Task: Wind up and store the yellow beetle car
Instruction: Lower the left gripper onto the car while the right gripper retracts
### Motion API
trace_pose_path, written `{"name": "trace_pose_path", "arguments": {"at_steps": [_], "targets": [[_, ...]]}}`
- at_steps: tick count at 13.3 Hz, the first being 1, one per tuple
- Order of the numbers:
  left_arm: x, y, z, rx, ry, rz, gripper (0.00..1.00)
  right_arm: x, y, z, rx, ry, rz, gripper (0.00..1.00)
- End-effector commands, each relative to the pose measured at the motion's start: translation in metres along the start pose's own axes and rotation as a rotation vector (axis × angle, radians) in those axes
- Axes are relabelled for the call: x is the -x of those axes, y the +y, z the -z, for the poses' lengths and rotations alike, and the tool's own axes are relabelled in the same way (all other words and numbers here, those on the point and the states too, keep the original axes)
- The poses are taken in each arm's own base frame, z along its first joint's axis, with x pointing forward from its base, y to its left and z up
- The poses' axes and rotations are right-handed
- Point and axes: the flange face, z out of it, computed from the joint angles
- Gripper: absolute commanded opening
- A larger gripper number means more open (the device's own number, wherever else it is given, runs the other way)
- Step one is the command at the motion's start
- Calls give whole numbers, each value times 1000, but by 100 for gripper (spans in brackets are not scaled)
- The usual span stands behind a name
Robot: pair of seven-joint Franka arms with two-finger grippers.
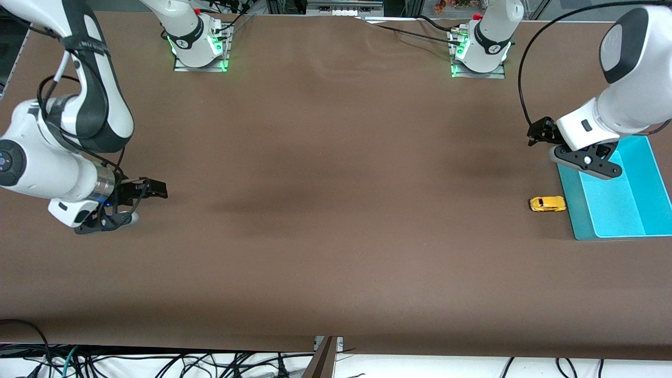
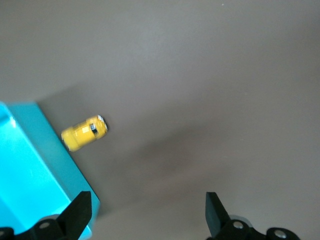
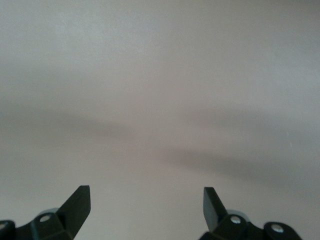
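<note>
The yellow beetle car (image 1: pixel 547 204) rests on the brown table right beside the cyan bin (image 1: pixel 572 205), at the left arm's end. In the left wrist view the car (image 2: pixel 84 132) lies next to the bin's wall (image 2: pixel 30 170). My left gripper (image 1: pixel 541 134) is open and empty in the air, over the table by the bin's corner nearest the robots' bases and apart from the car; its fingertips (image 2: pixel 80 205) frame bare table and the bin's corner. My right gripper (image 1: pixel 152 189) is open and empty over the right arm's end of the table; the right wrist view (image 3: pixel 146 195) shows only bare table.
The bin's inside shows nothing in it. The two arm bases (image 1: pixel 199 47) (image 1: pixel 480 50) stand along the table edge farthest from the front camera. Cables hang below the table's near edge (image 1: pixel 325 346).
</note>
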Motion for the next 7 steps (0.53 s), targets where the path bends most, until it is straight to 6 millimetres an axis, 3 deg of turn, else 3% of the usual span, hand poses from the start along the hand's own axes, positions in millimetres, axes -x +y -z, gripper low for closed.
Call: {"name": "trace_pose_path", "arguments": {"at_steps": [1, 3, 7], "targets": [[10, -22, -41, -24, 41, -248, 100, 16, -7, 52, 5, 5, -20, 100], [9, -38, -77, -54, 54, -519, 100, 22, -14, 72, 19, 29, -4, 100], [20, -85, -160, -44, 57, -812, 100, 47, 16, 131, 73, 110, -60, 100]]}}
